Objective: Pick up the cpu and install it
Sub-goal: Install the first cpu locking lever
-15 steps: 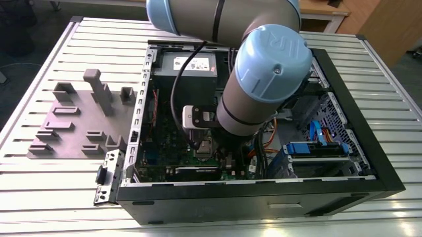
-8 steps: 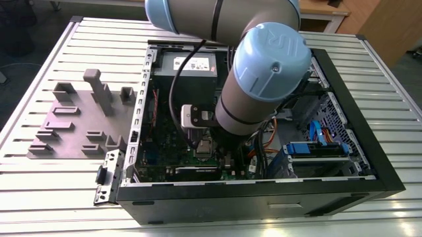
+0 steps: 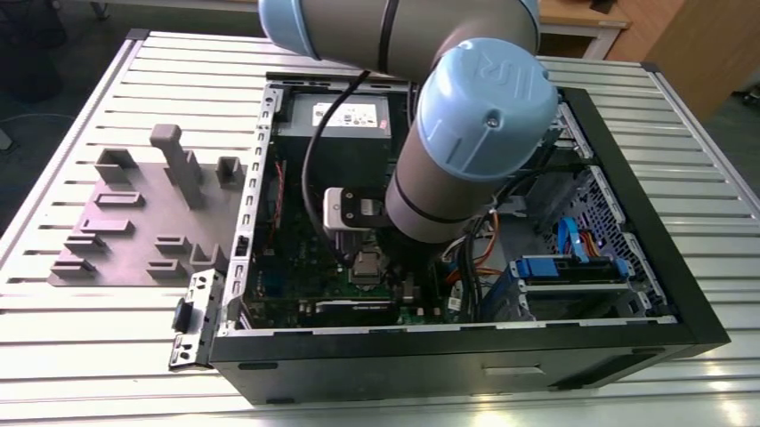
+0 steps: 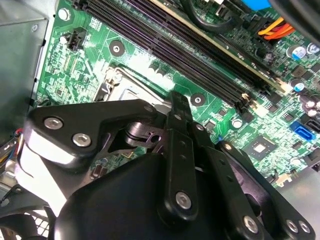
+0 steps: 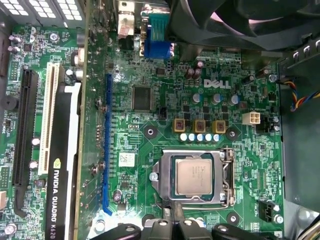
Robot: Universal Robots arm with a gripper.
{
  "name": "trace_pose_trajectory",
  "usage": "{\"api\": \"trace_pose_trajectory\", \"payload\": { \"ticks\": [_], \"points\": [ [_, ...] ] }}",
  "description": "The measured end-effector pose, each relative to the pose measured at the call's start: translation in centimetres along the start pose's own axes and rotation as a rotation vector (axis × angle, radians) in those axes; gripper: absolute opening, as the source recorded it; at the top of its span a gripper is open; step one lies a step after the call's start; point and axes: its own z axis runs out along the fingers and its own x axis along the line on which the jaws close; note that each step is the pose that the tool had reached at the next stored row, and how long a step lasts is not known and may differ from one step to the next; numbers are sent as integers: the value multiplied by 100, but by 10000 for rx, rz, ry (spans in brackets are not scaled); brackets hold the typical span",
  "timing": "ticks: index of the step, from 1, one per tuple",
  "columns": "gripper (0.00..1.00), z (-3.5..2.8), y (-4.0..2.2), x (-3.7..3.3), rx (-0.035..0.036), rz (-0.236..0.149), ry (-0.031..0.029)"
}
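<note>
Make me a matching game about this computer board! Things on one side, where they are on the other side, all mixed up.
Things:
1. small flat square silver-gray cpu
2. blue plastic connector port
3. small white plastic plug socket
4. long black graphics card

Places:
A. beside the long white slot
B. next to the black fan
C. inside the silver metal socket frame
D. just past the end of the row of three gold squares

Pairs: 1-C, 2-B, 3-D, 4-A.

Silver-grey arm [image 3: 433,200], pale-blue joint caps [image 3: 489,93] — black gripper [image 4: 180,107] with silver screws [image 4: 183,200].
</note>
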Motion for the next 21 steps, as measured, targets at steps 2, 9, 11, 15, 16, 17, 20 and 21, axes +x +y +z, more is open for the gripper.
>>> {"api": "trace_pose_trajectory", "payload": {
  "ticks": [2,9,11,15,16,17,20,21],
  "points": [
    [11,3,19,-1,13,1,-2],
    [11,9,60,-1,209,-24,4],
    [11,10,63,-1,258,-31,4],
    [11,9,63,-2,264,-33,10],
    [11,9,63,-2,265,-33,11],
    [11,9,63,-3,266,-33,10],
    [11,10,61,-9,268,-33,10],
    [11,11,56,-10,268,-32,10]
  ]
}}
